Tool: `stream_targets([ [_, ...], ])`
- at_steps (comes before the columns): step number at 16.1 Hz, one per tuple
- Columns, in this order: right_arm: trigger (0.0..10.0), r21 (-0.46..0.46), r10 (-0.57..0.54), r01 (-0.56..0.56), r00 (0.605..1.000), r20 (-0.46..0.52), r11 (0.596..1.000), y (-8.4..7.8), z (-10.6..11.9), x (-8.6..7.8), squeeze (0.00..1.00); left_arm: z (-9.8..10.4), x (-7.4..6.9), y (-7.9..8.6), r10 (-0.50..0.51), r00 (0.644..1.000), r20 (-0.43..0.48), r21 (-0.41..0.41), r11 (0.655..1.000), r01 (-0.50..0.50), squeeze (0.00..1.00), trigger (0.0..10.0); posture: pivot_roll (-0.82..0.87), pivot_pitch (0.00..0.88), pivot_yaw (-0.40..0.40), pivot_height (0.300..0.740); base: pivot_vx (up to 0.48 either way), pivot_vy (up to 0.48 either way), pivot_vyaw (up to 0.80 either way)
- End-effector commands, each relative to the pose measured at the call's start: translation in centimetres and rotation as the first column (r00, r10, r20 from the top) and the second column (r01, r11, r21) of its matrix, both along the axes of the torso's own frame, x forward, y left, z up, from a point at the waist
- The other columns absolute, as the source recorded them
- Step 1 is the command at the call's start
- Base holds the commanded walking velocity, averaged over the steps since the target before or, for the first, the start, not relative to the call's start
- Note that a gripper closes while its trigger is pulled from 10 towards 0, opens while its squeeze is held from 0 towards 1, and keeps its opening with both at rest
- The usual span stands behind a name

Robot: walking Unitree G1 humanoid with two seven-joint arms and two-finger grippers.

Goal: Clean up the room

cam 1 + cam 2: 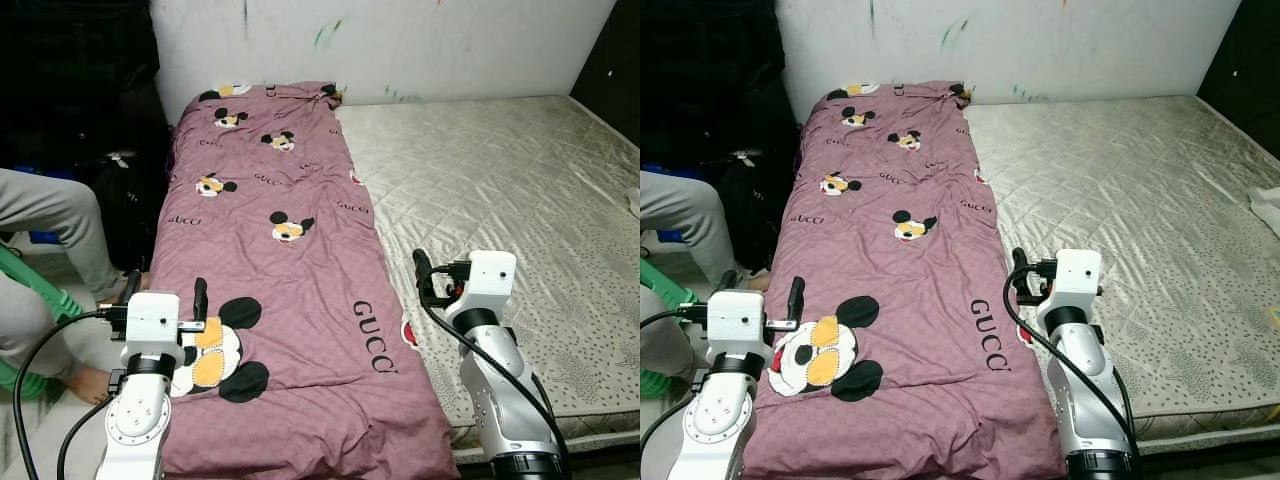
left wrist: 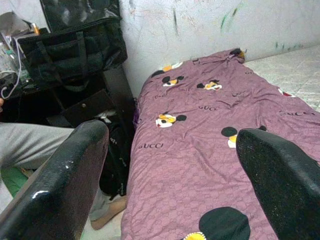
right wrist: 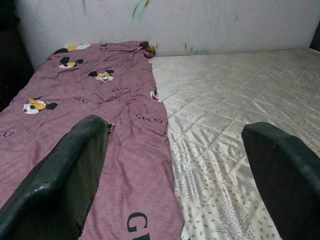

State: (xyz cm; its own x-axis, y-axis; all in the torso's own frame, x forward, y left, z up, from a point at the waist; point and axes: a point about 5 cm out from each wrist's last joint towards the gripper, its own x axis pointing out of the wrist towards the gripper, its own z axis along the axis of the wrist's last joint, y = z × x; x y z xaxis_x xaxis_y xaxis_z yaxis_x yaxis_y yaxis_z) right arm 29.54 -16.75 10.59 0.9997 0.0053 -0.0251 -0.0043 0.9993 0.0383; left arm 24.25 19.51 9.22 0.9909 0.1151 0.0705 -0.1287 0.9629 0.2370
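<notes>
so the robot was standing at the foot of the bed, and the thing that mattered for tidying was the purple quilt (image 1: 280, 260) with the cartoon mouse print. it lay in a long strip down the robot's left half of the mattress (image 1: 520, 200), running from the near edge all the way to the paint-smudged wall (image 1: 400, 40), while the quilted cream surface on the right half sat bare. looked to me like it had been folded lengthwise or just bunched over to that side, which is probably why both arms were held up over the near end. the left gripper (image 1: 165, 290) hovered above the quilt's near left corner, right by the big mouse face, with its 2 black fingers (image 2: 55, 180) spread wide and nothing between them. the right gripper (image 1: 425, 272) hung just over the quilt's right edge where it met the bare mattress, also spread wide and empty, as its wrist view showed with the edge running between the fingers (image 3: 55, 175). my guess was that the arms sat one per side so each could take hold of a side of the near end, but whether the quilt was about to be spread out, folded further, or had just been laid down like this, i couldn't tell. a person's legs in grey trousers (image 1: 50, 215) sat off to the left beside a black bag (image 2: 75, 50), near that left arm, so worth minding.
</notes>
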Motion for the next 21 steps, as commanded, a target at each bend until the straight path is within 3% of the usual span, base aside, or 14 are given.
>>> stream_targets([
  [1,10.0,-0.004,0.002,-0.002,1.000,-0.010,1.000,0.0,-0.1,-0.1,0.00,-0.1,0.1,0.0,-0.001,1.000,-0.001,0.001,1.000,0.001,0.00,10.0,-0.07,0.000,0.021,0.740,0.000,0.000,0.00],
  [14,10.0,-0.004,0.002,-0.002,1.000,-0.010,1.000,0.0,-0.1,-0.1,0.00,-0.1,0.1,0.0,-0.001,1.000,-0.001,0.001,1.000,0.001,0.00,10.0,-0.07,0.000,0.021,0.740,0.000,0.000,0.00],
  [16,10.0,0.002,0.000,0.000,1.000,-0.009,1.000,0.0,-0.1,-0.1,0.00,-0.1,0.1,0.0,-0.002,1.000,0.002,0.001,1.000,0.002,0.00,10.0,0.00,0.000,0.000,0.740,0.000,0.000,0.00],
  [18,10.0,0.014,0.051,-0.050,0.998,-0.034,0.999,0.3,-1.9,-0.6,0.00,-0.6,0.7,-0.4,-0.016,1.000,-0.022,-0.018,1.000,0.016,0.00,10.0,-0.09,0.000,0.015,0.740,0.000,0.000,0.00],
  [21,10.0,0.011,0.047,-0.046,0.998,-0.032,0.999,0.2,-1.8,-0.5,0.00,-0.5,0.9,-0.5,-0.024,0.999,-0.021,-0.016,1.000,0.023,0.00,10.0,-0.09,0.000,0.016,0.740,0.000,0.000,0.00],
])
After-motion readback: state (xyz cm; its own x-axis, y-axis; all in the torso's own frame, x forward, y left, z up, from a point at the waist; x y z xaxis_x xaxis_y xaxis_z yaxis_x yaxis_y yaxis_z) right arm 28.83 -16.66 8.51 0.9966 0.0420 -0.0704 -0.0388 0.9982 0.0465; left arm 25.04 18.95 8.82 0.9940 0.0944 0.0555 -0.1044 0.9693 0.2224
